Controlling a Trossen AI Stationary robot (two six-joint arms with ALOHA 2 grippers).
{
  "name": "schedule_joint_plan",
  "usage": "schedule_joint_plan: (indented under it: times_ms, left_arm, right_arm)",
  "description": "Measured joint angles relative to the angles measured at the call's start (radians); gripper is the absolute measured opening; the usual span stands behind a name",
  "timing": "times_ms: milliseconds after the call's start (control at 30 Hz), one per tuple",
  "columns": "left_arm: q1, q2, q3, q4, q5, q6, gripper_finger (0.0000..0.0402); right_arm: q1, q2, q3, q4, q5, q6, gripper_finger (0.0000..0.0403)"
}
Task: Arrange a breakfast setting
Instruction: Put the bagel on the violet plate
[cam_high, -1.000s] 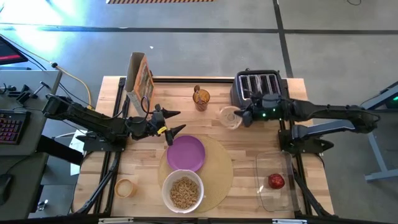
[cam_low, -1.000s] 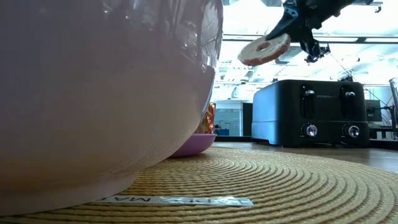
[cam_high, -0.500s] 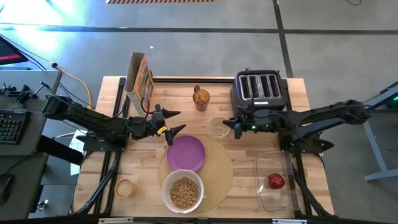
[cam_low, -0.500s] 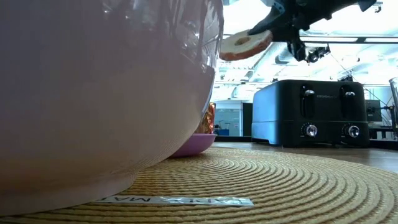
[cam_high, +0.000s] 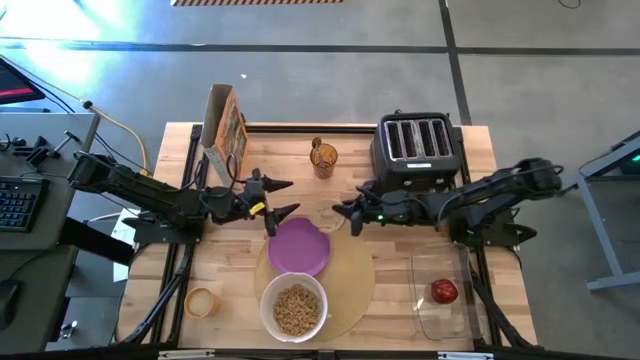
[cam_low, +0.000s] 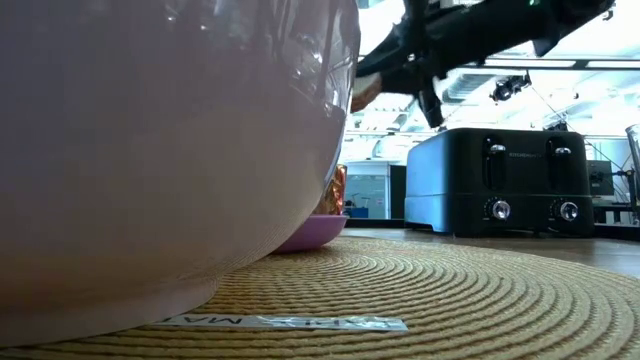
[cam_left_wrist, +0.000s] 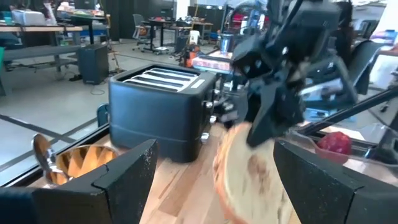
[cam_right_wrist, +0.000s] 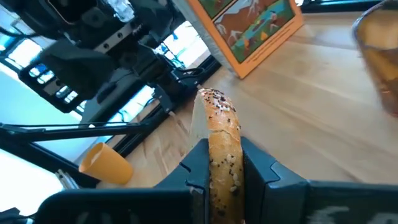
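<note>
a: where's the bagel (cam_right_wrist: 221, 149) now?

b: pinched edge-on in the right gripper (cam_right_wrist: 222, 163), held in the air near the far rim of the mat (cam_high: 352, 270), just beside the plate (cam_high: 298, 246). the toaster (cam_high: 415, 145) is close behind that arm

a: and the other arm?

b: the left gripper (cam_high: 279, 196) hovers by the plate's far edge with its fingers spread wide and nothing between them. its own view shows the bagel hanging right in front of it

a: how will the bagel behave?

b: i'd guess light, and firm on the crust with some give inside. the seeded surface looks rough, so slipping seems unlikely. squeezing harder would likely dent it

a: is the hold good?

b: it's taken across its thickness at the rim, which looks a sound place. the hole leaves less to pinch toward the middle

a: what else is set?

b: the bowl (cam_high: 295, 307) of cereal (cam_high: 294, 309) sits on the mat's near side, and the apple (cam_high: 444, 291) lies well apart in a clear tray (cam_high: 425, 312)
</note>
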Motion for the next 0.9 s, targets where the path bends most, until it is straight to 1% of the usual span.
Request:
schedule_joint_plan:
  times_ms: [167,300,400,467,533,667,767,900]
  left_arm:
    - [0.000,-0.005,0.000,0.003,0.050,0.000,0.0310]
    - [0.000,-0.013,0.000,0.003,0.058,0.000,0.0310]
    - [0.000,-0.016,0.000,0.002,0.067,-0.002,0.0310]
    - [0.000,-0.016,0.000,-0.010,0.094,-0.002,0.0310]
    - [-0.001,-0.016,0.000,-0.028,0.113,-0.003,0.0310]
    - [-0.002,-0.038,0.000,-0.103,0.116,-0.004,0.0310]
    - [-0.002,-0.081,0.000,-0.187,0.123,-0.048,0.0310]
    - [-0.002,-0.146,0.000,-0.274,0.171,-0.152,0.0310]
  right_arm:
    - [0.000,0.100,0.000,0.140,-0.007,0.000,0.0030]
    - [0.000,0.165,0.002,0.237,-0.007,-0.005,0.0030]
    - [0.000,0.213,0.032,0.244,-0.007,-0.034,0.0030]
    - [0.003,0.240,0.066,0.245,-0.013,-0.061,0.0030]
    - [0.009,0.262,0.097,0.244,-0.035,-0.097,0.0030]
    - [0.027,0.275,0.148,0.225,-0.089,-0.162,0.0030]
    - [0.041,0.275,0.165,0.204,-0.094,-0.204,0.0030]
    - [0.053,0.275,0.187,0.199,-0.094,-0.259,0.0030]
